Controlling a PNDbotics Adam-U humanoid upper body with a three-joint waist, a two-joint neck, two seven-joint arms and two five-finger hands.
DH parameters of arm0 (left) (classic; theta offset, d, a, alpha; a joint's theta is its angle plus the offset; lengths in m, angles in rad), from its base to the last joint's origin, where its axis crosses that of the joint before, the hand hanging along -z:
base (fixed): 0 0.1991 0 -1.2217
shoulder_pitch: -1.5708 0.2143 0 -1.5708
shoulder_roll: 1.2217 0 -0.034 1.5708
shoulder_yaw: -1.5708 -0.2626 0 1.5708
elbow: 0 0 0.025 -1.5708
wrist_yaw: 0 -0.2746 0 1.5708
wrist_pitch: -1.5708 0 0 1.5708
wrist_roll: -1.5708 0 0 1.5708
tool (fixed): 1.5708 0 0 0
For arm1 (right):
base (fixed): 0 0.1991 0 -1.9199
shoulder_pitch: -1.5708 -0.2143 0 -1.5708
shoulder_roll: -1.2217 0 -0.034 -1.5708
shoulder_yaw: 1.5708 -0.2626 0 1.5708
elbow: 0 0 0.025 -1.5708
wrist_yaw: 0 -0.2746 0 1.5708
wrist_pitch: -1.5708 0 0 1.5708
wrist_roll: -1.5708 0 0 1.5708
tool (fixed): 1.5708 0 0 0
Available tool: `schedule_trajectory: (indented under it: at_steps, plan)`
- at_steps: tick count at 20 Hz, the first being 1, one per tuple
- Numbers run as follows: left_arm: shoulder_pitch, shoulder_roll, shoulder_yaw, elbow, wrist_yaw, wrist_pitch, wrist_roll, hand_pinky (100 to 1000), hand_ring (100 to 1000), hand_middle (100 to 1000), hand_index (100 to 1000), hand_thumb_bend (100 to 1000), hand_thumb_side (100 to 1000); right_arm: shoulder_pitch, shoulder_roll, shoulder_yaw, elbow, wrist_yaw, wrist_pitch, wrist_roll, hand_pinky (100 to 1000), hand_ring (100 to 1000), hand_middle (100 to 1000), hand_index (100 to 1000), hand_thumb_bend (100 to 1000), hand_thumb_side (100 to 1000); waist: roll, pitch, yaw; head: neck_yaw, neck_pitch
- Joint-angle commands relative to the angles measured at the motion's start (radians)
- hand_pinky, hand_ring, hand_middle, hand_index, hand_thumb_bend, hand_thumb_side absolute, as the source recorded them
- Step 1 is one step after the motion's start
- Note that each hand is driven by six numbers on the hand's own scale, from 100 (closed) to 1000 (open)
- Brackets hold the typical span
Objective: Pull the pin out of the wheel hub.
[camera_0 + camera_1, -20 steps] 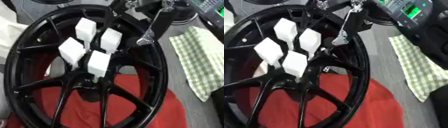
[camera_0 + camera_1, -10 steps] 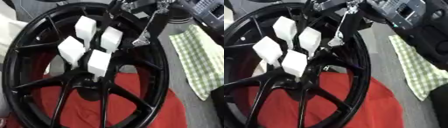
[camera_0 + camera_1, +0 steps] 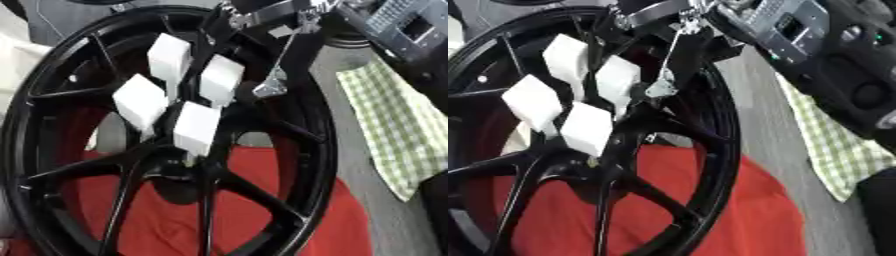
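Observation:
A large black spoked wheel (image 3: 319, 150) lies on a red cloth (image 3: 166, 220). Several white blocks stand on stems around its hub (image 3: 179, 167): one at the back (image 3: 168, 57), one to the right (image 3: 220, 80), one to the left (image 3: 140, 100) and the nearest (image 3: 197, 127). I cannot make out which part is the pin. My right hand (image 3: 282, 57) comes in from the top edge; a slim black part with a silver tip (image 3: 661, 89) hangs down just right of the blocks, apart from them. Most of the hand is in view.
A green checked cloth (image 3: 394, 125) lies on the grey table right of the wheel. A black unit with a grey panel (image 3: 798, 30) and my right arm fill the upper right corner. Something white (image 3: 17, 55) shows at the left edge.
The silver tip of my right hand has moved a little left and down, closer to the white blocks. The wheel and the blocks stay where they were.

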Motion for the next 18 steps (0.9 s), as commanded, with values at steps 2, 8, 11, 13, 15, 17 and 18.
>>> schedule_trajectory:
  at_steps: [2, 8, 11, 13, 15, 17, 18]
  plan:
    - [-0.016, 0.020, 0.013, -0.009, 0.004, -0.002, 0.002, 743, 780, 781, 812, 279, 940, -0.016, -0.007, -0.008, 0.008, 0.001, -0.039, 0.032, 904, 869, 772, 823, 238, 176, 0.005, -0.018, 0.003, -0.005, -0.017]
    - [-0.018, 0.018, 0.015, -0.009, 0.006, -0.003, 0.004, 744, 780, 781, 812, 269, 940, -0.018, 0.003, -0.010, 0.027, 0.018, 0.006, 0.032, 899, 856, 737, 793, 273, 116, 0.003, -0.015, 0.005, -0.007, -0.018]
    - [-0.018, 0.018, 0.016, -0.009, 0.007, -0.003, 0.004, 744, 780, 781, 813, 273, 943, -0.016, 0.004, -0.005, 0.029, 0.020, 0.014, 0.032, 895, 842, 678, 747, 248, 117, 0.002, -0.013, 0.006, -0.008, -0.019]
    - [-0.019, 0.016, 0.016, -0.009, 0.009, -0.004, 0.005, 744, 780, 781, 813, 271, 945, -0.016, 0.007, -0.003, 0.030, 0.018, 0.016, 0.032, 892, 829, 621, 703, 236, 100, 0.002, -0.012, 0.007, -0.009, -0.019]
    - [-0.019, 0.016, 0.017, -0.009, 0.010, -0.005, 0.006, 745, 779, 781, 813, 269, 948, -0.016, 0.010, -0.003, 0.033, 0.014, 0.017, 0.032, 884, 805, 557, 642, 212, 100, 0.001, -0.012, 0.008, -0.010, -0.018]
    - [-0.019, 0.015, 0.018, -0.009, 0.012, -0.006, 0.007, 745, 777, 780, 813, 266, 951, -0.016, 0.012, -0.007, 0.038, 0.005, 0.018, 0.027, 873, 780, 495, 578, 168, 100, 0.001, -0.011, 0.009, -0.011, -0.018]
    - [-0.019, 0.015, 0.019, -0.009, 0.013, -0.006, 0.008, 745, 777, 780, 813, 266, 951, -0.015, 0.014, -0.010, 0.042, -0.002, 0.020, 0.020, 870, 773, 480, 562, 146, 100, 0.001, -0.011, 0.009, -0.011, -0.017]
